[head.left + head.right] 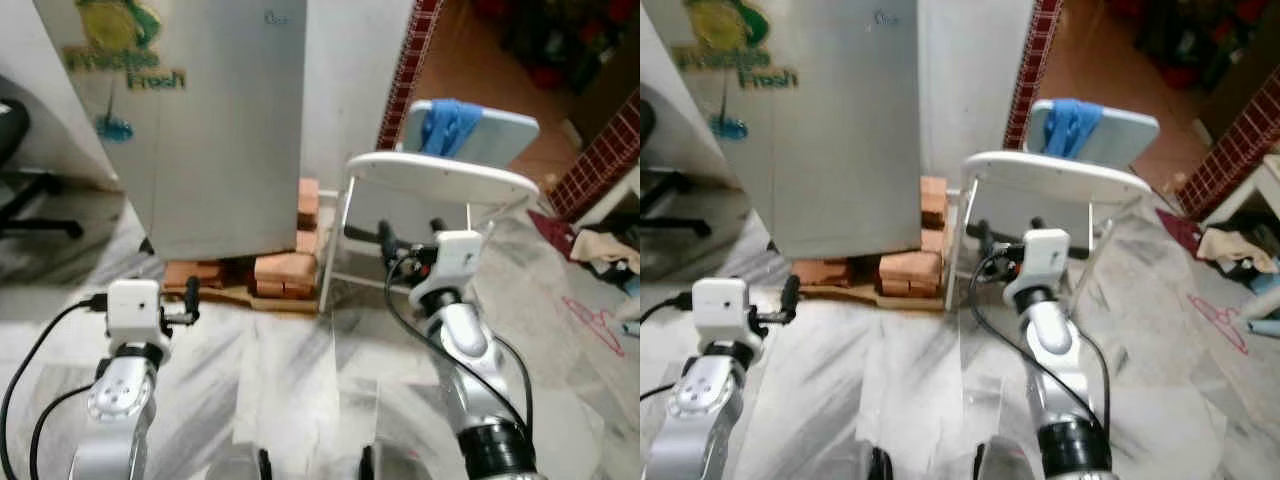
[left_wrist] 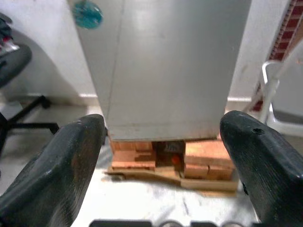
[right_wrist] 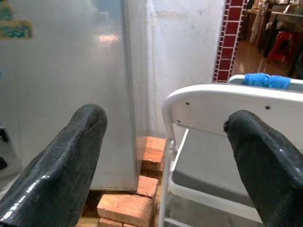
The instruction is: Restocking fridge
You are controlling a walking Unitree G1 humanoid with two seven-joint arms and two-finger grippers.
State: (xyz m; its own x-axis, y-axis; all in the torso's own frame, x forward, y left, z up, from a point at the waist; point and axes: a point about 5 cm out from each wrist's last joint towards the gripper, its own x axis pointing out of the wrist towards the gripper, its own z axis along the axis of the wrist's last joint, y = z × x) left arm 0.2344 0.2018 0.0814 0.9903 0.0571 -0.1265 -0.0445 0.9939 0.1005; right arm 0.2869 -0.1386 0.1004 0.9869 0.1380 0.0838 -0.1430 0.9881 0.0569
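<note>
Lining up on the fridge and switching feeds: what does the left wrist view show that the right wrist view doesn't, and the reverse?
Left wrist view alone: a black office chair base, the wooden board under the bricks, and a small red item beneath the fridge. Right wrist view alone: the white plastic chair's backrest, a blue cloth and a red brick pillar. Both: the closed grey fridge door raised on orange bricks, seen between open pincer fingers.

Right arm raised, forearms extended forward. Left pincer held low at left, level, fingers spread wide, nothing between them. Right pincer further forward and higher at right, fingers likewise spread wide, empty. Black cables run along both wrists.
</note>
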